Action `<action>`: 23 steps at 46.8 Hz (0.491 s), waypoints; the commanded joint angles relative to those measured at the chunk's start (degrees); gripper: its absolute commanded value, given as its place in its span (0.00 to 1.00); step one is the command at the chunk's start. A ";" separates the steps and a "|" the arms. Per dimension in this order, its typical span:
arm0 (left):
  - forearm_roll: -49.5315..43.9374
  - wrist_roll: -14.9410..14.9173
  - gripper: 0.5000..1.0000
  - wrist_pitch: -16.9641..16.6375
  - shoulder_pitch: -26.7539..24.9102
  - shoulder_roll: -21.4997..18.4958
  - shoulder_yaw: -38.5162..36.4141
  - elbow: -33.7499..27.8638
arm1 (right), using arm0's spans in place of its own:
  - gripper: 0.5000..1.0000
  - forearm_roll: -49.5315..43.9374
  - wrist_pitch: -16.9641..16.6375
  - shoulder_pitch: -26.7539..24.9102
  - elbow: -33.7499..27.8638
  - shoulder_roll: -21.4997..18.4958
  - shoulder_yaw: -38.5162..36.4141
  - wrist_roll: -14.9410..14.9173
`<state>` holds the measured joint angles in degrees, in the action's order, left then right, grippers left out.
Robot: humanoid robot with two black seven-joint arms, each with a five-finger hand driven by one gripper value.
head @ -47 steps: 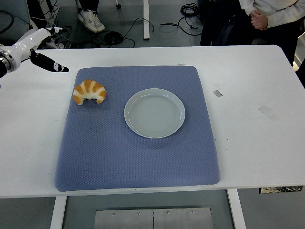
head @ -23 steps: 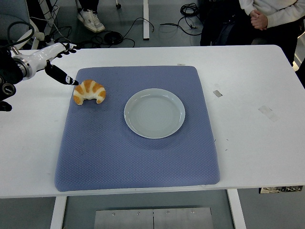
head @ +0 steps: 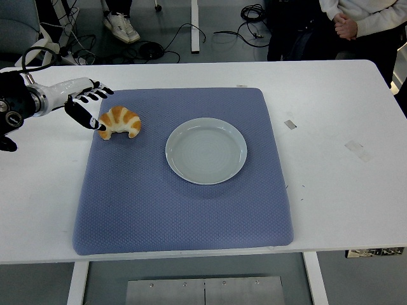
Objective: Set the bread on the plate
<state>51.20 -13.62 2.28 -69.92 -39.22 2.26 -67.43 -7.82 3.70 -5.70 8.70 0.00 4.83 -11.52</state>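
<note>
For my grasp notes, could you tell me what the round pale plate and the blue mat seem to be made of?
The round pale grey-blue plate looks like glazed ceramic or melamine: smooth with a soft sheen. The blue square mat looks like soft woven or foam fabric: matte, dimpled texture, rounded corners.

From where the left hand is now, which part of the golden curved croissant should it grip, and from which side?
Probably the thick middle of the golden croissant, from above and its left, where the open left hand waits. The horns point toward the table's near edge.

White-shelled left hand [head: 76, 98] with black fingers [head: 102, 93], black wrist.
</note>
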 commanded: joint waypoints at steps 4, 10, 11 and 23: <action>0.74 0.08 0.75 1.94 -1.26 -0.06 0.03 0.63 | 1.00 0.00 -0.01 0.07 0.00 0.00 0.00 0.00; 2.14 0.00 0.75 2.64 -2.06 0.11 -0.15 2.38 | 1.00 0.00 -0.01 -0.01 0.00 0.00 0.00 0.00; 2.58 0.00 0.75 2.64 -2.06 0.29 -0.15 2.56 | 1.00 0.00 -0.01 -0.01 0.00 0.00 0.00 0.00; 4.96 0.00 0.74 1.68 -1.62 2.84 -0.15 2.65 | 1.00 0.00 -0.01 0.07 0.00 0.00 0.00 0.00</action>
<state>56.15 -13.62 4.57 -71.78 -36.91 2.11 -64.77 -7.82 3.68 -5.71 8.70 0.00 4.83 -11.52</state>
